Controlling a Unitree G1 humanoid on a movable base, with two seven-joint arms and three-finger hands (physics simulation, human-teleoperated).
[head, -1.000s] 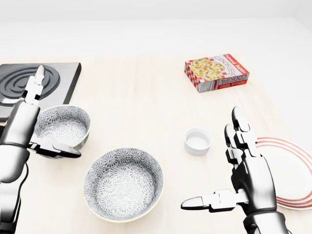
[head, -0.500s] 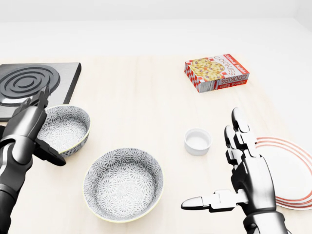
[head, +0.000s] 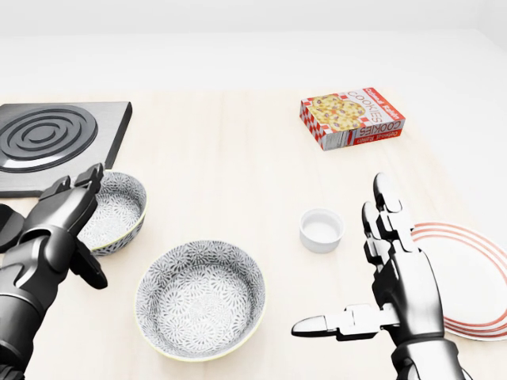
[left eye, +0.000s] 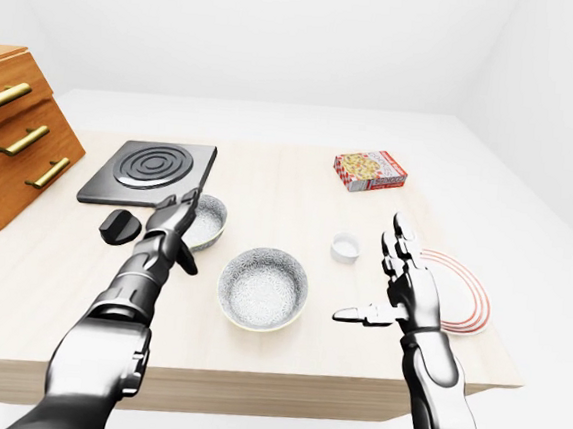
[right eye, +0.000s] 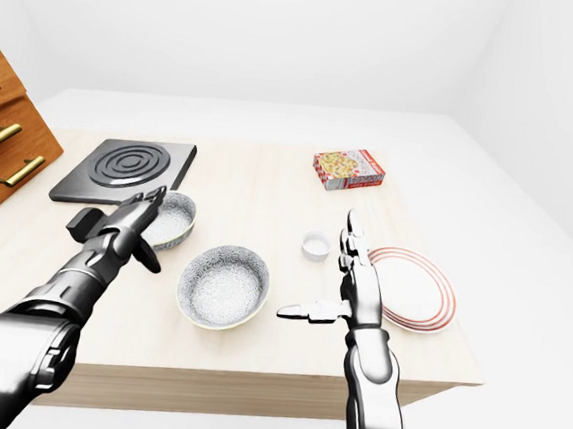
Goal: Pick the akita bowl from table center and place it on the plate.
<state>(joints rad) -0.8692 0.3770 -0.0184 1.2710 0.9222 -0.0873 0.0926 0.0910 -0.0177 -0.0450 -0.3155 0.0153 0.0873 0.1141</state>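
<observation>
Left hand (head: pixel 67 218) is hovering open beside the smaller bowl (head: pixel 111 207), not gripping. The big bowl (head: pixel 200 299) is sitting mid-table, just right of that hand. Right hand (head: pixel 396 277) is waiting open, about as near; the plate (head: pixel 475 277) is lying beyond it.

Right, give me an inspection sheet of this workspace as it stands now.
Surface: pale wooden table, flat.
Job's things: two patterned bowls, the larger bowl at table centre, the smaller bowl to its upper left; red-ringed plate at the right edge, nothing on it.
Clutter: cookie box, small white cup, black hotplate, a small black object below the hotplate.
Grippers: left hand over the smaller bowl's left rim, fingers open; right hand open beside the plate, holding nothing.
Cables: nothing seen.
Surroundings: wooden drawer unit at left; white walls.
</observation>
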